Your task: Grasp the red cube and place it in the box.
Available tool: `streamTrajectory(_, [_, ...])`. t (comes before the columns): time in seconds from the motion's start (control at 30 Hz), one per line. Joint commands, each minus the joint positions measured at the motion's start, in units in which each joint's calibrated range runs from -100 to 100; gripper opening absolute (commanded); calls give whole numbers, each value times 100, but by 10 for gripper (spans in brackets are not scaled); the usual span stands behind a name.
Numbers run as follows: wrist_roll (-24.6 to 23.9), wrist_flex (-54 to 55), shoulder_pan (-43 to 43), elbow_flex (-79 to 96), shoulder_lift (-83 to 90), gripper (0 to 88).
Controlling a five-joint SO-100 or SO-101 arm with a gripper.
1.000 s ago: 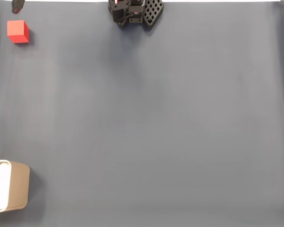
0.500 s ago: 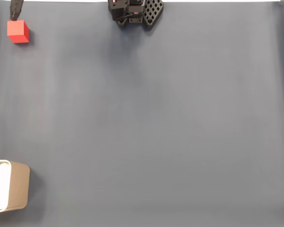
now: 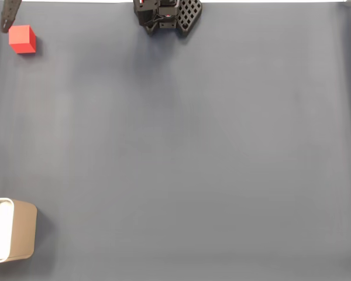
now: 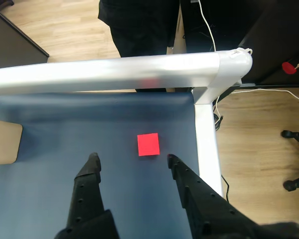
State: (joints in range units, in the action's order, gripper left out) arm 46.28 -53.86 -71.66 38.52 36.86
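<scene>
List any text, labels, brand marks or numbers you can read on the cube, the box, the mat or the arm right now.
None can be read in either view.
The red cube has plain faces, no marking.
The box shows bare tan walls and a white inside, no print.
The blue mat is unmarked.
The gripper, open with the cube just beyond its fingertips, is plain black with no label.

A blue-grey mat [image 3: 210, 152] covers the table; wood floor [image 4: 254, 149] lies beyond.

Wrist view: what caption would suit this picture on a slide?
Open gripper hovering over the blue mat, its two black fingers framing the red cube just ahead.
</scene>
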Motion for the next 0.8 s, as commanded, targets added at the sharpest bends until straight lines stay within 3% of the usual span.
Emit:
streamTrajectory(0.0, [54,410,-71,72,14,319])
streamTrajectory(0.77, [215,2017,-135,1714,178,327])
